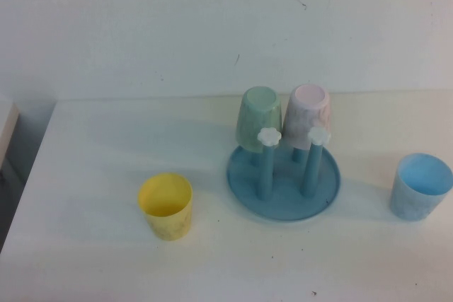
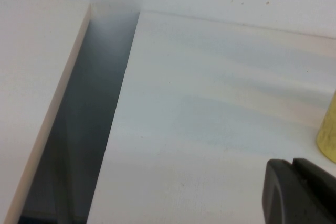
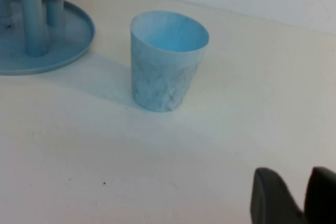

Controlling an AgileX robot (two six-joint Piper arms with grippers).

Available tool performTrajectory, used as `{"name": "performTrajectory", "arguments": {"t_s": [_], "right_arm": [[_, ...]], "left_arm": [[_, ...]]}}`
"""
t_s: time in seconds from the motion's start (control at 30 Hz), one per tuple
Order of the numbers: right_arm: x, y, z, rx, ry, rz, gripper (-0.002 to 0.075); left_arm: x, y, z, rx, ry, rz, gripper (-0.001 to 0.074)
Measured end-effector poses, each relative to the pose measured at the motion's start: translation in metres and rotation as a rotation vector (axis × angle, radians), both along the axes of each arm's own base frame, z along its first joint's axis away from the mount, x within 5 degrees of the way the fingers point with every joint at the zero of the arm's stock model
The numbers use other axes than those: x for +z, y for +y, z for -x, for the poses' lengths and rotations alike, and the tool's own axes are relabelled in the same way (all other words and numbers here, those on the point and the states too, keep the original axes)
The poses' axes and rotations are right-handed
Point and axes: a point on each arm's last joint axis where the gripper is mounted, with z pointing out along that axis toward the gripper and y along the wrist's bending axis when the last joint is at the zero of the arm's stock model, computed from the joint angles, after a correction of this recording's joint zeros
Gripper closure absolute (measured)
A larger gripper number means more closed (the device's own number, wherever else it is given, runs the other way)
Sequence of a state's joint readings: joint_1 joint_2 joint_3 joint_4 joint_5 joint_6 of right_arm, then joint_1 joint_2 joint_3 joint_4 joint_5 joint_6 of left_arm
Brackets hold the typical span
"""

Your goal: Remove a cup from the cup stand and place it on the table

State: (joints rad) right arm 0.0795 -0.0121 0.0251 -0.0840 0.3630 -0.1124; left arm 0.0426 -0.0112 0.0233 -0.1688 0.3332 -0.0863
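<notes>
The pale mint-green cup [image 1: 258, 118] hangs upside down on a rear peg of the round blue cup stand [image 1: 283, 199], next to a pale pink cup [image 1: 309, 117] on another peg. Two front pegs with white flower knobs [image 1: 269, 136] are bare. Neither gripper shows in the high view. My left gripper [image 2: 293, 162] is shut and empty, low over the white table [image 1: 92, 153] near the yellow cup. My right gripper [image 3: 294, 176] is partly open and empty over the table, near the light blue cup. The stand's rim [image 3: 79, 40] shows in the right wrist view.
A yellow cup [image 1: 165, 205] stands upright left of the stand; its edge shows in the left wrist view [image 2: 328, 135]. A light blue cup [image 1: 420, 185] stands upright to the right and shows in the right wrist view [image 3: 165, 61]. The table's left edge borders a dark gap [image 2: 79, 140].
</notes>
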Motion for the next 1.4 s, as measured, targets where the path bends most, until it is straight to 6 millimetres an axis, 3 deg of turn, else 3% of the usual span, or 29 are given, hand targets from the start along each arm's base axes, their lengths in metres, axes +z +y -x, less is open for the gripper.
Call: {"name": "performTrajectory", "arguments": {"t_s": [0.97, 1.2, 1.4], "right_arm": [[0.000, -0.002, 0.000, -0.004, -0.004, 0.055, 0.0572], [0.000, -0.003, 0.000, -0.006, -0.004, 0.075, 0.0572], [0.001, -0.002, 0.000, -0.004, -0.008, 0.052, 0.0572]], "left_arm": [[0.000, 0.001, 0.000, 0.003, -0.002, -0.041, 0.0737], [0.002, -0.002, -0.001, 0.000, -0.032, 0.075, 0.0737], [0.015, -0.005, -0.003, 0.025, -0.160, 0.428, 0.0737]]}}
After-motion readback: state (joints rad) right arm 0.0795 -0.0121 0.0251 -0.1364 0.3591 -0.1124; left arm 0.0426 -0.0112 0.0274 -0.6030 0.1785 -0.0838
